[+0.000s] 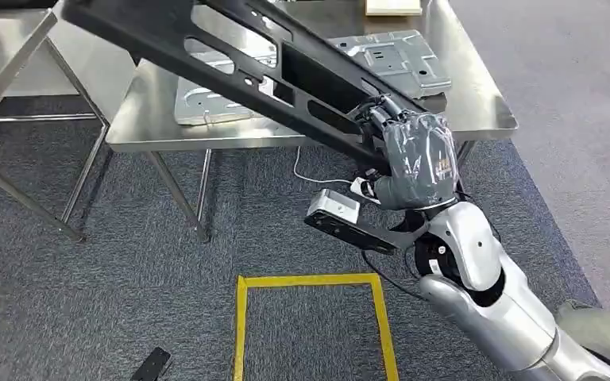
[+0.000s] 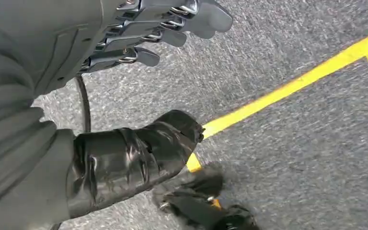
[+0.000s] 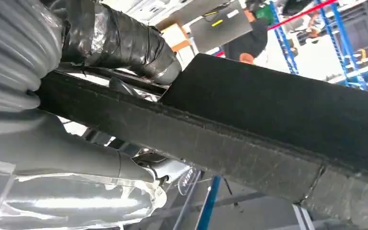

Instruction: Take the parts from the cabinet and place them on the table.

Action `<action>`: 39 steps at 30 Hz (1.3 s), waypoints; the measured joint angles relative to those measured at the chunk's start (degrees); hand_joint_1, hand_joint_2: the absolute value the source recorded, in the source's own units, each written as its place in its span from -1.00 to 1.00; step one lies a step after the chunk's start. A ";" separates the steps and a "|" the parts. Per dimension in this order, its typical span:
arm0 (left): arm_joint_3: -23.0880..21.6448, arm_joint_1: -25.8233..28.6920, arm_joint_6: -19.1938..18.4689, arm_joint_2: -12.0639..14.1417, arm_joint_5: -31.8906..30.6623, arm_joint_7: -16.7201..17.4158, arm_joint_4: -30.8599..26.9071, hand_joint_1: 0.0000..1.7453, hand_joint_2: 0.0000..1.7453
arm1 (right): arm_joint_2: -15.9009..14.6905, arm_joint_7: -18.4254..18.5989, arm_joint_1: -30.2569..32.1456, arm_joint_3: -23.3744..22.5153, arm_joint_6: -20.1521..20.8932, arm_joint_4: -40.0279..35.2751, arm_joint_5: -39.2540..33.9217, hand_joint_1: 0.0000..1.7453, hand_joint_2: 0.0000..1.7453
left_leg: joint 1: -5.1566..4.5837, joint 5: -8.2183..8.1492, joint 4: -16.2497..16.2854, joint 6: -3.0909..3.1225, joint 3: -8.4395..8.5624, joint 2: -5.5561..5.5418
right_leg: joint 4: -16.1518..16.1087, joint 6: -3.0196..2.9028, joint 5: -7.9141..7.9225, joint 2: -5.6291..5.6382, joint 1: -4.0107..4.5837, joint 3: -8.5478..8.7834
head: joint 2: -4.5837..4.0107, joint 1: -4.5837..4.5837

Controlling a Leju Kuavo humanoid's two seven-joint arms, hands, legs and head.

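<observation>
A steel table [image 1: 476, 95] stands on grey carpet [image 1: 127, 270]. Over the table's near edge slants a long black panel [image 1: 230, 63] with cut-out slots, its upper end rising away past the table's far left corner. On the table, under the panel, lies a flat metal plate [image 1: 397, 59]. The right hand [image 1: 417, 159] grips the panel's lower end just in front of the table's near edge, fingers wrapped over its rim. The left hand [image 2: 139, 43] hangs above the carpet away from the table, fingers loosely apart, holding nothing, near a yellow tape line [image 2: 292, 86].
</observation>
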 joint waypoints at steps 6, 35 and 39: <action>0.00 0.26 0.29 0.22 0.24 0.15 0.00 -1.00 1.00 | -0.81 0.11 -0.17 -0.02 1.18 0.72 0.13 1.00 1.00 | -0.64 8.92 -13.24 1.71 4.12 0.15 | 0.28 1.87 -2.06 0.28 0.11 2.68 | 0.00 0.04; -0.02 -0.39 0.35 0.72 -0.04 1.16 0.00 -1.00 1.00 | -6.95 0.85 -4.57 -1.84 8.15 6.78 0.15 1.00 1.00 | -0.40 10.29 -13.51 1.06 1.69 0.37 | -0.72 0.87 -2.27 0.21 0.58 3.11 | 0.00 0.19; -0.02 -0.56 0.35 0.85 -0.17 1.25 0.00 -1.00 1.00 | -7.37 0.53 -5.40 -1.62 9.14 7.45 1.09 1.00 1.00 | -0.35 11.13 -14.29 2.51 3.74 0.18 | 1.25 2.04 -2.70 0.02 0.23 3.18 | 0.00 0.26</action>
